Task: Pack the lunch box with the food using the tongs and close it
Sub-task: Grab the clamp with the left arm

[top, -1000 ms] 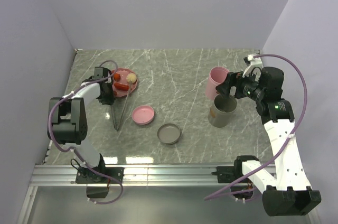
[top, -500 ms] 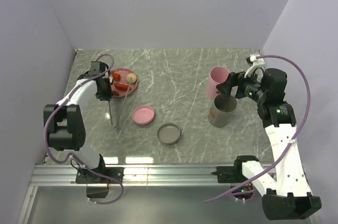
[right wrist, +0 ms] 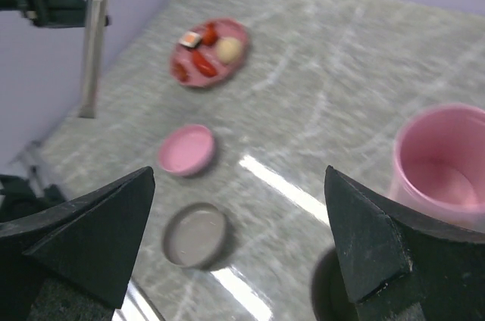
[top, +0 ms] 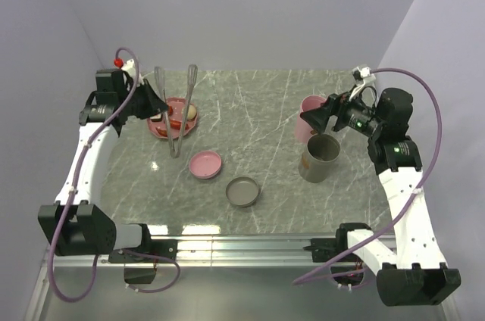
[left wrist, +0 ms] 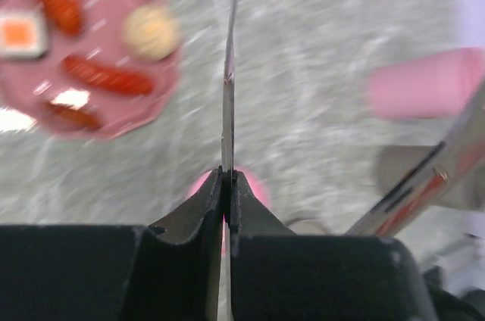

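Note:
My left gripper is shut on one slim arm of the silver tongs, held off the table beside the pink plate. In the left wrist view the fingertips pinch that arm; the other arm slants at the right. On the plate lie red sausages, a sushi roll and a beige ball. My right gripper hangs open over the pink tub and grey tub, nothing between its jaws.
The pink lid and grey lid lie open side up mid-table, between the plate and the tubs. The right wrist view shows both lids and the pink tub. Walls close the table at the left, back and right.
My left arm has swung up, lifting the tongs off the table; they now fan out above the plate. The right gripper has shifted slightly and stays open.

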You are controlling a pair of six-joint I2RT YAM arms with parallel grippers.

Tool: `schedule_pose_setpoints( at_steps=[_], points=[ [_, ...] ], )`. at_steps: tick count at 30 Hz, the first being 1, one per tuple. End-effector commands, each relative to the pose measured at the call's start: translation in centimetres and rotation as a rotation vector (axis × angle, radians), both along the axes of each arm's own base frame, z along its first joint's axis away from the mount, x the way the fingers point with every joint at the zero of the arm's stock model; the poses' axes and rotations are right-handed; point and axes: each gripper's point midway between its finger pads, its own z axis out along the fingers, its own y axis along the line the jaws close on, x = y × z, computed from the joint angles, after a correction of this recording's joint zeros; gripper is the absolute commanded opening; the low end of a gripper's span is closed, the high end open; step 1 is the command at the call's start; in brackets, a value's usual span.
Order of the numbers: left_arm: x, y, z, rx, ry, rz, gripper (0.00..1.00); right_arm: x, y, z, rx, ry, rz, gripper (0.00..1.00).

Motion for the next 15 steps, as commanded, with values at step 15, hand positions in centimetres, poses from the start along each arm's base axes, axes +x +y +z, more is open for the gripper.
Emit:
schedule_pose_setpoints(
  at_steps=[15],
  points=[
    [-4.1,-7.0,19.3,-0.747,-0.598,-0.341,0.00,-1.4,10.6,7.6,0.537,-0.039,0.500,1.00]
  ],
)
